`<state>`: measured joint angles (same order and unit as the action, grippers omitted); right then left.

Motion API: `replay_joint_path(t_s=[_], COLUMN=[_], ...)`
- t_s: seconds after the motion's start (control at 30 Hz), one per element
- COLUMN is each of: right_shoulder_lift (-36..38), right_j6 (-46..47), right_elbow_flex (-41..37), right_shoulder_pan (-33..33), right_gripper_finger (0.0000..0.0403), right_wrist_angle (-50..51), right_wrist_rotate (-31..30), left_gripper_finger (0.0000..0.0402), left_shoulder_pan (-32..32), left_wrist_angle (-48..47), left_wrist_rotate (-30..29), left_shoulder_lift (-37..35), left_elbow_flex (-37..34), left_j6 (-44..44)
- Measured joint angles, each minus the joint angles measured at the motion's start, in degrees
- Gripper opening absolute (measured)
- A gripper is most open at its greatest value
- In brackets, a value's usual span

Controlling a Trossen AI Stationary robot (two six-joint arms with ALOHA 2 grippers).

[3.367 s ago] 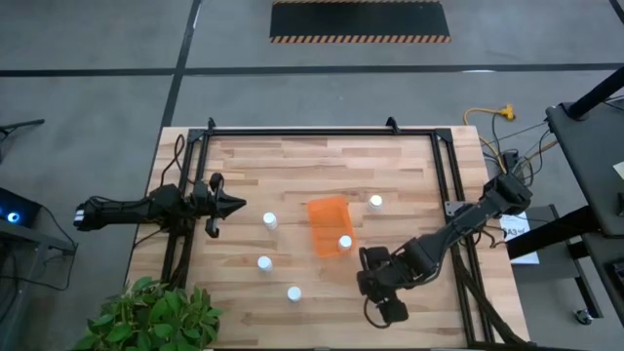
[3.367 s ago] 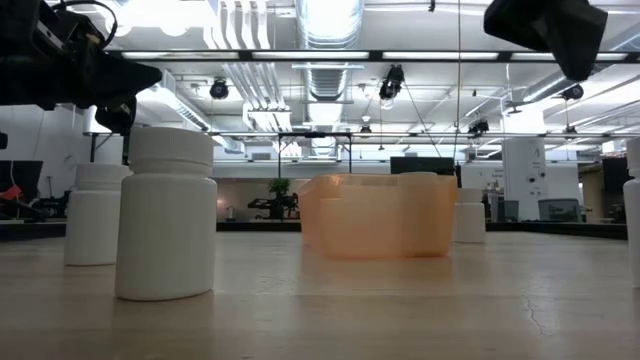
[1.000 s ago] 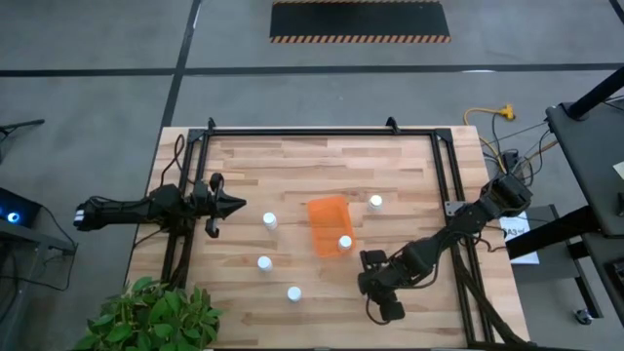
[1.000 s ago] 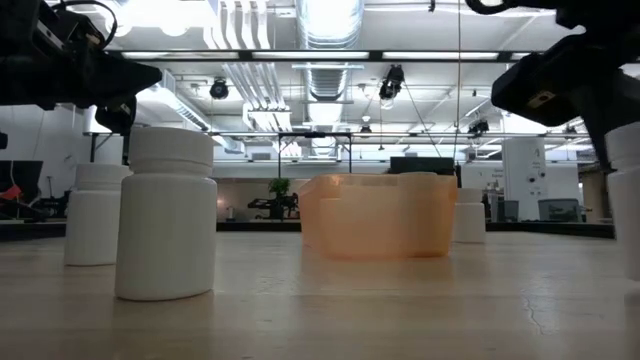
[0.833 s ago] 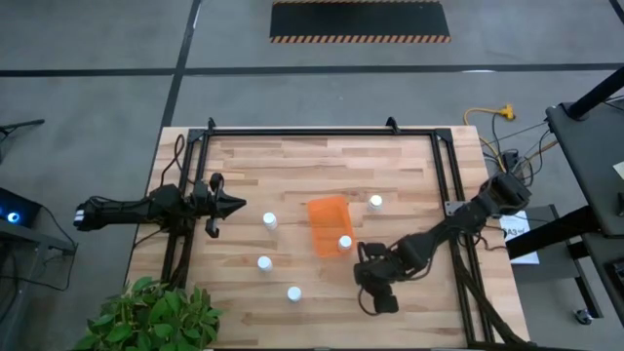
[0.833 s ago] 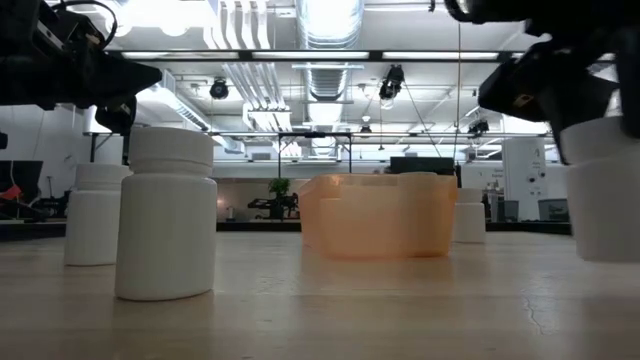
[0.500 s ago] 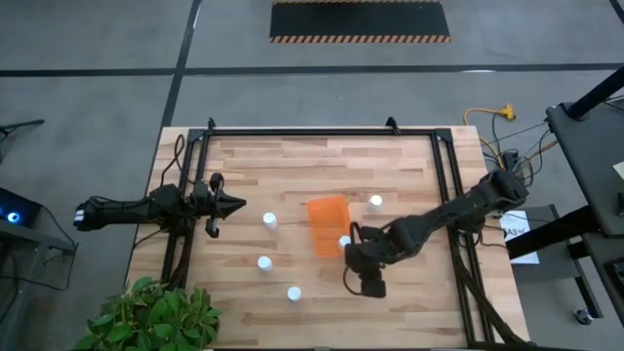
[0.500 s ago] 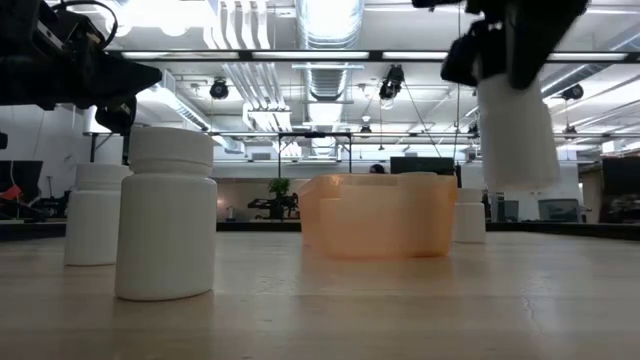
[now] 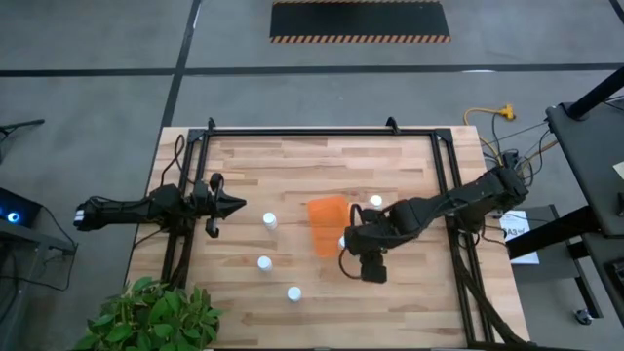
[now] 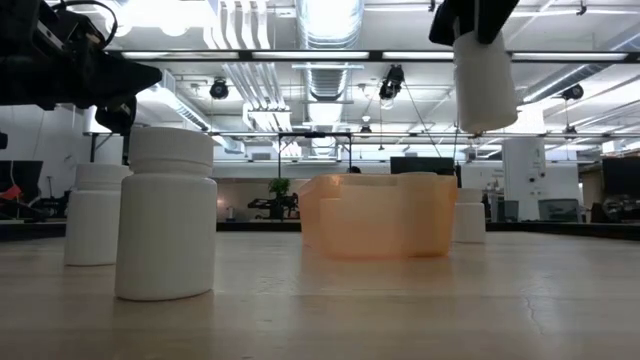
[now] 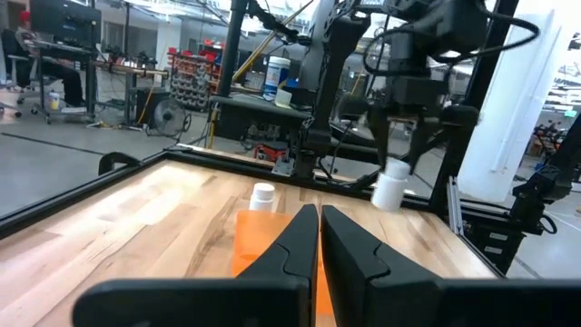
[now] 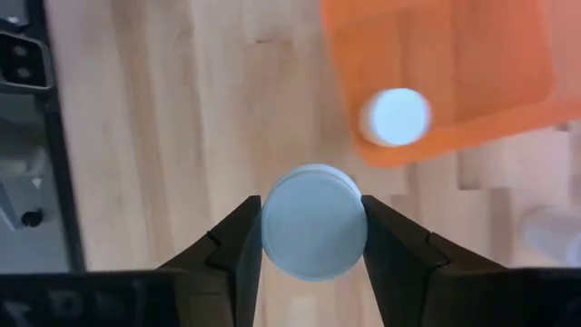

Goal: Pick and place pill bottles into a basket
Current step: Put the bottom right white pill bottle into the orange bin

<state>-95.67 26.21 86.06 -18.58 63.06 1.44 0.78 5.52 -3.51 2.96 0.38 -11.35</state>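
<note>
A: High view first: the right gripper (image 9: 353, 244) sits at the basket's (image 9: 328, 216) five o'clock corner, and its dark body covers the bottle it carries. What does the right wrist view give?

B: There the two fingers (image 12: 238, 247) clamp a held pill bottle (image 12: 314, 233) from both sides. Only its round end shows, so its long axis runs straight up and down, pointing at the wood below.

A: The low view agrees: the held bottle (image 10: 484, 80) hangs upright, high above the table (image 10: 400, 310), its top cut off by the gripper.

B: Is it over the basket yet?

A: In the right wrist view the orange basket (image 12: 454, 64) lies just beside it, not under it. One bottle in the basket (image 12: 395, 116) stands upright near the rim.

B: And the left gripper (image 9: 234, 206)?

A: Parked at the table's nine o'clock edge, fingers (image 11: 359, 254) pressed together on nothing. Four loose bottles stand upright: one (image 9: 375, 202) at the basket's two o'clock, three (image 9: 270, 220) (image 9: 263, 261) (image 9: 293, 292) off towards eight o'clock
</note>
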Motion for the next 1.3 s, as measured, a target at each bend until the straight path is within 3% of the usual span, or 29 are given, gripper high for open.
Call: replay_joint_path(t_s=[0.77,1.3], right_shoulder_lift=[1.9,1.8], right_j6=[-20.0,-20.2], right_elbow_flex=[-0.2,-2.9], right_shoulder_pan=[17.2,18.7], right_gripper_finger=[0.0142,0.0142], right_wrist_angle=[1.0,-5.6], right_wrist_rotate=[0.7,1.8], left_gripper_finger=[0.0,0.0], left_shoulder_pan=[0.0,0.0], left_wrist_angle=[0.0,0.0], left_wrist_rotate=[0.0,0.0], left_shoulder_lift=[0.0,0.0], left_elbow_flex=[0.0,0.0], left_j6=[0.0,0.0])
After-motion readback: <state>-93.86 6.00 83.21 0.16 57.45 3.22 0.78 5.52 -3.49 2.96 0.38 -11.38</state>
